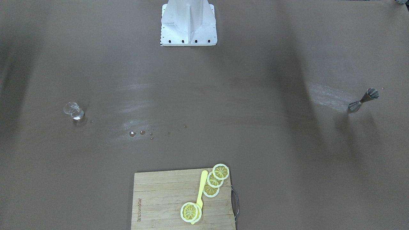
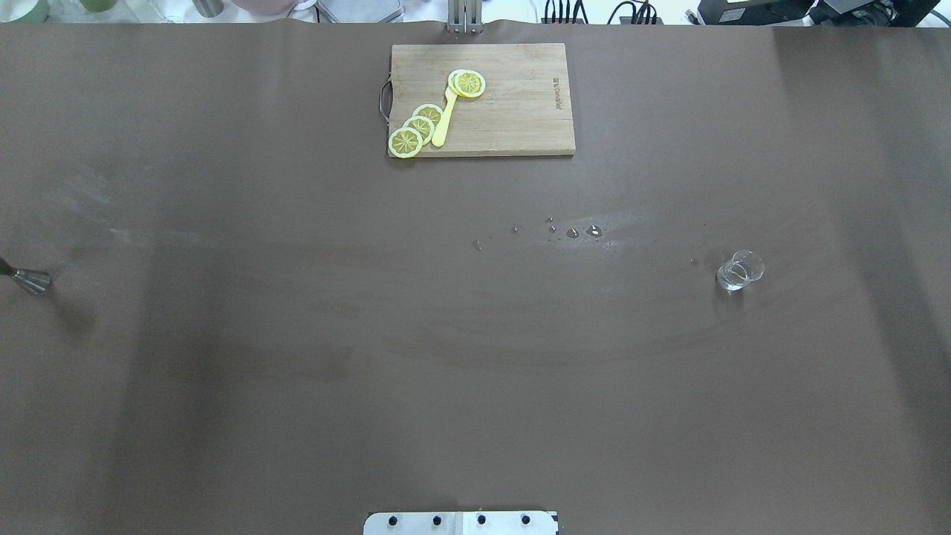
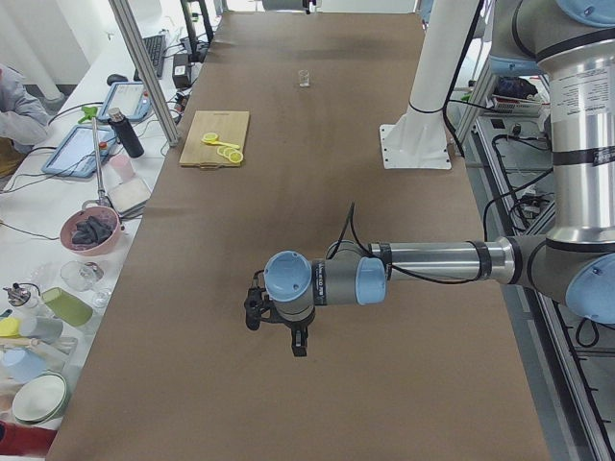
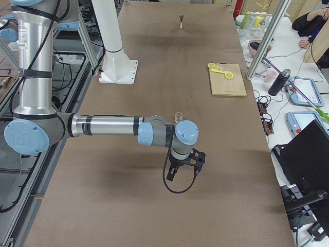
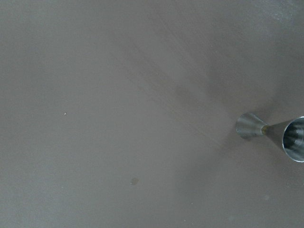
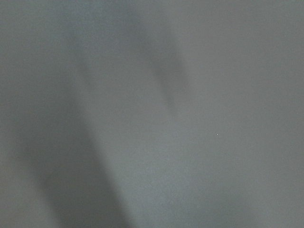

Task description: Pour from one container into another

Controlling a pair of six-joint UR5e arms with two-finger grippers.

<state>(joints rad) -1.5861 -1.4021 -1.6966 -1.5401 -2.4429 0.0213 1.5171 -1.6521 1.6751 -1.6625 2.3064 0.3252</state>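
Observation:
The clear glass cup (image 1: 73, 111) stands upright on the brown table, toward my right side (image 2: 739, 270), with a little liquid in it. The metal jigger (image 1: 363, 100) stands upright far off at my left edge (image 2: 30, 279); the left wrist view shows it at the right border (image 5: 270, 133). My left gripper (image 3: 279, 336) hangs above the table on the near arm in the left side view. My right gripper (image 4: 181, 174) hangs above the table well away from the cup (image 4: 178, 117). Both grippers are empty, but I cannot tell whether either is open or closed. The right wrist view shows only bare table.
A wooden cutting board (image 2: 520, 111) at the far middle carries lemon slices (image 2: 416, 130) and a yellow knife (image 2: 444, 119). Water drops (image 2: 572, 232) lie left of the cup. The white robot pedestal (image 1: 188, 25) stands at the near edge. Cluttered benches (image 3: 86, 230) flank the table.

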